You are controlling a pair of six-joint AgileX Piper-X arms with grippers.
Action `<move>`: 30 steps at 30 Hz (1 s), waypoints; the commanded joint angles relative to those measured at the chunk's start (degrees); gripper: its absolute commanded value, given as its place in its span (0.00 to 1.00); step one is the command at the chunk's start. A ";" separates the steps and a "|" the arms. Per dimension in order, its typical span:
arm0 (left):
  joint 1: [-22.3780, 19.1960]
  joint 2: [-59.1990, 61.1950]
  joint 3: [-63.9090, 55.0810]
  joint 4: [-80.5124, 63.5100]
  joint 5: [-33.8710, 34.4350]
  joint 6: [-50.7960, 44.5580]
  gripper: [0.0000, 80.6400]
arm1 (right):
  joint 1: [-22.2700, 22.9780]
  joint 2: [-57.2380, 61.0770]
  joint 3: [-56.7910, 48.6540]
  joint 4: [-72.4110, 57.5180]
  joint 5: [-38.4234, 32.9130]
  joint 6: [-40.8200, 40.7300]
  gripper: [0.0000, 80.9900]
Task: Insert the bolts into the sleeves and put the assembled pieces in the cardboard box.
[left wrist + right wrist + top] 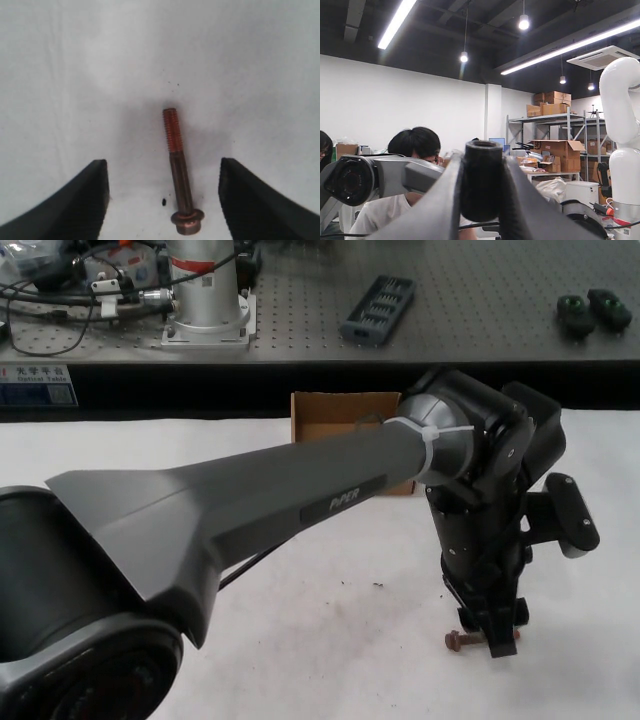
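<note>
On the white cloth at the bench's near side, the left gripper is hanging low with its fingers spread wide, gripping nothing; a copper-coloured flanged bolt is lying flat between them, touching neither. The right gripper is clamping a black sleeve, its open end pointing up. Farther back, the cardboard box is sitting behind the left arm
</note>
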 commanded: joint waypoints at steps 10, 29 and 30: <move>-0.29 4.71 -0.04 1.34 -4.85 -1.16 0.56 | -0.26 -0.25 -0.59 0.01 0.28 -0.46 0.09; 0.08 2.87 -0.04 15.51 -11.29 3.59 0.01 | -0.26 -0.25 -0.59 0.01 0.44 -0.46 0.09; 0.24 2.45 -0.04 16.57 -11.29 3.59 0.01 | -0.26 -0.25 -0.59 0.01 0.44 -0.46 0.09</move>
